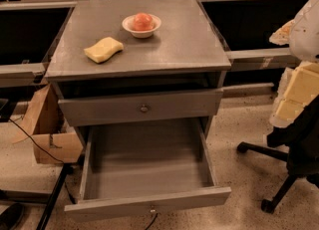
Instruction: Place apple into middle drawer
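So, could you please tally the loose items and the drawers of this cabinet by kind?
white bowl: 1
apple: 1, in the white bowl
yellow sponge: 1
drawers: 2, the middle drawer pulled out, the upper drawer above it
Total: 5
The gripper is at the right edge, off the cabinet.

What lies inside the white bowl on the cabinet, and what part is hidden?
An apple sits in the white bowl; the bowl's floor beneath it is covered. The claw hangs at the right edge, away from the cabinet.
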You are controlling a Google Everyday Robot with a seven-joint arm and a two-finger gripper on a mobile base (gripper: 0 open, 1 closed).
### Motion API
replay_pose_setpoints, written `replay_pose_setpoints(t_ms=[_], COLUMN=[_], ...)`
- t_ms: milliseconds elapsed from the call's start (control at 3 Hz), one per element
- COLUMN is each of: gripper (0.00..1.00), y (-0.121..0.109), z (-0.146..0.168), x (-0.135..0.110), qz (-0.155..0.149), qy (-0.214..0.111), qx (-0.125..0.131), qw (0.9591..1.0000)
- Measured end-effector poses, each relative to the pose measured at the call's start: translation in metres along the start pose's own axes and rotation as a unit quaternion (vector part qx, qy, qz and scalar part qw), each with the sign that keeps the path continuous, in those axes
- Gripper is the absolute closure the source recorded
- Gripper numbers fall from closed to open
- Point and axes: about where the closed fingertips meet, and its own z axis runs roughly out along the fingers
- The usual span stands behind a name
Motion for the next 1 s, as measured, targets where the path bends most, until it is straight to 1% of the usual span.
replay_pose_setpoints(t_ms=[333, 667, 1000], gripper=[0.00, 0.00, 0.00], y=[-0.001, -0.012, -0.026], z=[0.000, 0.007, 0.020], x=[-0.002, -0.018, -0.040], qz=[0.000, 0.017, 0.049], qy=[-0.002, -0.030, -0.071], qx=[0.002, 0.010, 0.023], qw=[1.0000, 0.9993, 0.9960])
